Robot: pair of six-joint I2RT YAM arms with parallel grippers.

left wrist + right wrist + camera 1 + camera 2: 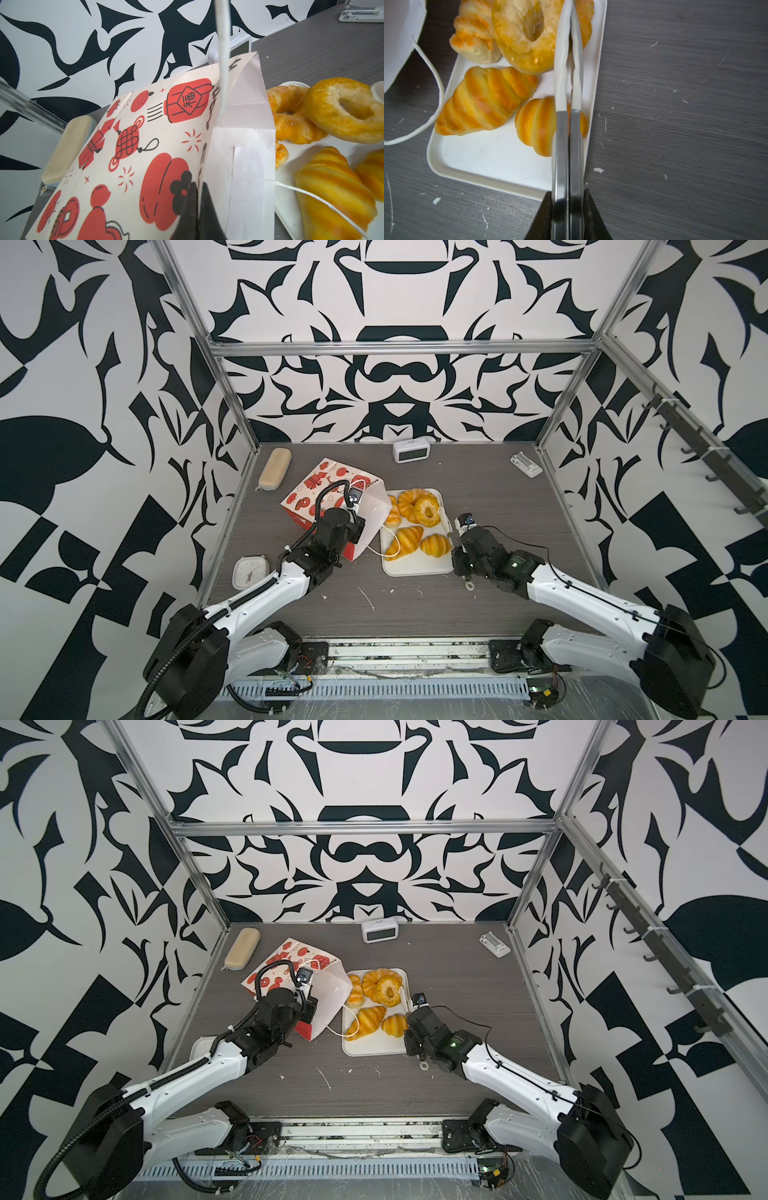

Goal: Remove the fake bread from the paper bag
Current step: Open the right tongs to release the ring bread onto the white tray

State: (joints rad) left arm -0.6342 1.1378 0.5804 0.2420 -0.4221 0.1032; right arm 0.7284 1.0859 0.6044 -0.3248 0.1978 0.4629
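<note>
Fingers of left arm (187, 220) clamp paper bag (145, 135); right fingers (561, 145) hold tongs over tray (477, 162).

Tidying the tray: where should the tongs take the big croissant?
Grip the big croissant across its thick middle, coming straight down from above with the tongs turned square to its length. It lies flat and diagonal on the tray, tapering to both tips. A white cord lies against one tip, so keep off that end.
</note>
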